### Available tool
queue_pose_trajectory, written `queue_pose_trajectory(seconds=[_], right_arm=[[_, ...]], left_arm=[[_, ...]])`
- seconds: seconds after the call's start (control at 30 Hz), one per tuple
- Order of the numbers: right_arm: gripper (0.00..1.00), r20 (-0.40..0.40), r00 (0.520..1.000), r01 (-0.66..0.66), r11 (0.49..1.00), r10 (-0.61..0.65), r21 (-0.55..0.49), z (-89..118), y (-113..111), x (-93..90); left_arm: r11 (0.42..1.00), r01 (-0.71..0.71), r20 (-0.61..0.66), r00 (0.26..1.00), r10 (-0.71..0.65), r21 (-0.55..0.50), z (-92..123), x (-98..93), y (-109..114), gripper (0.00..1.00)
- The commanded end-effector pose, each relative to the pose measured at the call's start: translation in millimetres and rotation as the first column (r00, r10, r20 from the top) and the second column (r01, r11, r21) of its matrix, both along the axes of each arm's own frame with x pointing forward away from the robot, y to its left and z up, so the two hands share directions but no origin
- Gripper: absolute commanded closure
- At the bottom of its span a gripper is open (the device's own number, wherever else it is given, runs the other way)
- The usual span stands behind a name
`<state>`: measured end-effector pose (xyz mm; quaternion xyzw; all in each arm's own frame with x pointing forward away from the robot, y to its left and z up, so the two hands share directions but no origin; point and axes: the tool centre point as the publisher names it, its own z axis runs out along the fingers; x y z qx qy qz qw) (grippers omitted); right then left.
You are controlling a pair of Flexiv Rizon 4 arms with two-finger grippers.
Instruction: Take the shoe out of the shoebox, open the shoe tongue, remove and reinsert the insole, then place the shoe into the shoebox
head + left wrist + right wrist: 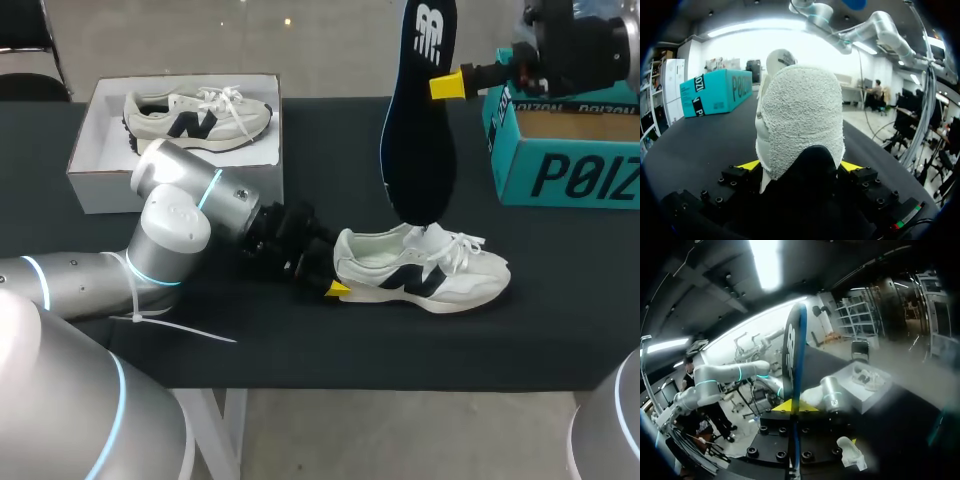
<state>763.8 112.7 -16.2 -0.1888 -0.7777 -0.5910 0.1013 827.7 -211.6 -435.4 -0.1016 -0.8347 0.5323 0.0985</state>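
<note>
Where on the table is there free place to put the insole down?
Bare: the strip between the shoe and the table's near edge, and the patch between the shoe's toe and the teal box. Crowded: the left side, where the left arm lies before the white shoebox.

You're in a robotics lab, your left arm [170, 235] and right arm [585, 45] over a black table [300, 340], white shoebox [100, 192], teal shoebox [560, 175].

The head camera is looking down on the black surface [300, 350] from above and behind. The left wrist camera is facing the heel of the white sneaker [800, 115] close up. The right is sighting along the dark blue insole [792, 355]. Both are showing overhead too.
</note>
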Motion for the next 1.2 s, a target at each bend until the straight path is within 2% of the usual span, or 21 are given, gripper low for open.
queue_pose_trajectory(seconds=[0.03, 0.07, 0.1, 0.13, 0.17, 0.47, 0.87, 1.07, 1.2], right_arm=[[1.0, -0.002, 1.0, 0.0, 1.0, 0.0, -0.002, 0, 1, 0.7], [1.0, -0.002, 1.0, 0.0, 1.0, 0.0, -0.002, 0, 1, 0.7], [1.0, -0.002, 1.0, 0.0, 1.0, 0.0, -0.002, 0, 1, 0.7], [1.0, -0.002, 1.0, 0.0, 1.0, 0.0, -0.002, 0, 1, 0.7], [1.0, -0.002, 1.0, 0.0, 1.0, 0.0, -0.002, 0, 1, 0.7], [1.0, -0.002, 1.0, 0.0, 1.0, 0.0, -0.002, 0, 1, 0.7], [1.0, -0.002, 1.0, 0.0, 1.0, 0.0, -0.002, 0, 1, 0.7], [1.0, -0.002, 1.0, 0.0, 1.0, 0.0, -0.002, 0, 1, 0.7], [1.0, -0.002, 1.0, 0.0, 1.0, 0.0, -0.002, 0, 1, 0.7]], left_arm=[[1.0, -0.006, 0.018, 1.0, 0.005, 0.023, -6, 0.8, -3, 1.0], [0.999, -0.007, 0.032, 0.999, 0.006, 0.034, -6, 0.4, -2, 0.9], [0.999, -0.017, 0.038, 0.999, 0.015, 0.047, -5, -0.5, -1, 0.41], [0.998, -0.023, 0.056, 0.998, 0.02, 0.065, -5, -1.0, 0, 0.06], [0.997, -0.02, 0.068, 0.998, 0.015, 0.074, -5, -1.4, 0, 0.0], [0.986, -0.089, 0.13, 0.989, 0.071, 0.144, 3, 2.2, 14, 0.0], [0.973, -0.076, 0.176, 0.984, 0.037, 0.219, 7, 5.5, 35, 0.0], [0.947, -0.028, 0.207, 0.977, -0.041, 0.321, 25, 5.4, 48, 0.0], [0.891, 0.027, 0.211, 0.968, -0.137, 0.452, 53, 6.2, 62, 0.0]])
